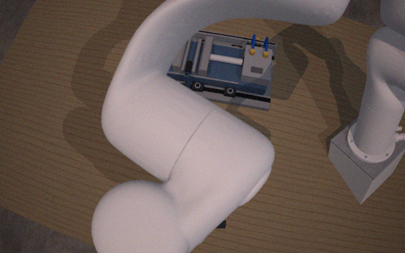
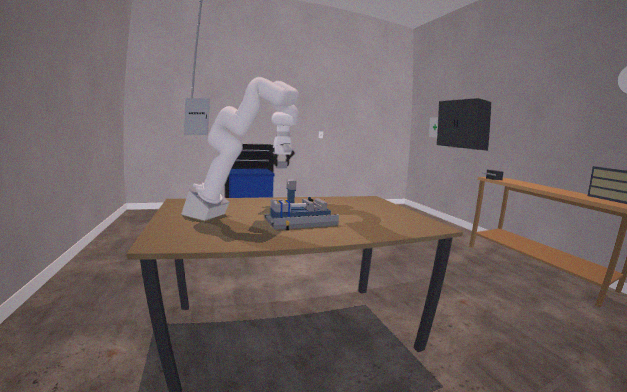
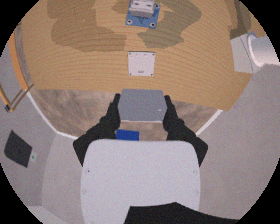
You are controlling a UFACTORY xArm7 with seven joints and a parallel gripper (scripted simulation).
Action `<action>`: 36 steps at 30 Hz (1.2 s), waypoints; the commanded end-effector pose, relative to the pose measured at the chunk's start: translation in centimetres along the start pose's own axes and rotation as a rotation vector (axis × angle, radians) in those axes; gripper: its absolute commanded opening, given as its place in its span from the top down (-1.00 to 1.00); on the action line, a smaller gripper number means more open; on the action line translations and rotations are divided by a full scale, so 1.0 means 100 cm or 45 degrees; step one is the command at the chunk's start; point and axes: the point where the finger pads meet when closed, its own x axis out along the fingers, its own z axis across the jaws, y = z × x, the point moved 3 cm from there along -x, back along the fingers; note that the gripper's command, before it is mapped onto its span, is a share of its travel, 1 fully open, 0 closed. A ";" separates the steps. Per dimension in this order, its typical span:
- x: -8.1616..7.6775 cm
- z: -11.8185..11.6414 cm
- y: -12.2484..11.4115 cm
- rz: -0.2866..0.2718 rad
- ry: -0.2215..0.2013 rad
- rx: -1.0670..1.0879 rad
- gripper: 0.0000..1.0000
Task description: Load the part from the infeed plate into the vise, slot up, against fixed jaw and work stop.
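Note:
In the wrist view my gripper (image 3: pixel 142 101) is shut on the part (image 3: pixel 143 104), a grey block held across its width between the two dark fingers. I cannot tell which way its slot faces. I hold it high above the table; in the exterior view the gripper (image 2: pixel 283 161) hangs well above the vise (image 2: pixel 303 212). In the overhead view the arm hides gripper and part, and the vise (image 1: pixel 223 68) stands open.
The air cylinder with blue hoses and yellow fittings (image 1: pixel 258 46) sits at the vise's right end in the overhead view. The robot base (image 1: pixel 368 161) stands on the table at the right. My elbow and forearm (image 1: pixel 177 145) cover the table's middle from above.

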 end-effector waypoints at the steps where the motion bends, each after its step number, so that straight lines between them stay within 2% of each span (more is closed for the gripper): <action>1: -0.008 -0.001 -0.001 -0.004 0.004 0.000 1.00; 10: -0.013 -0.001 -0.001 -0.004 0.004 0.000 1.00; 36: -0.014 -0.001 0.000 -0.006 0.003 0.001 1.00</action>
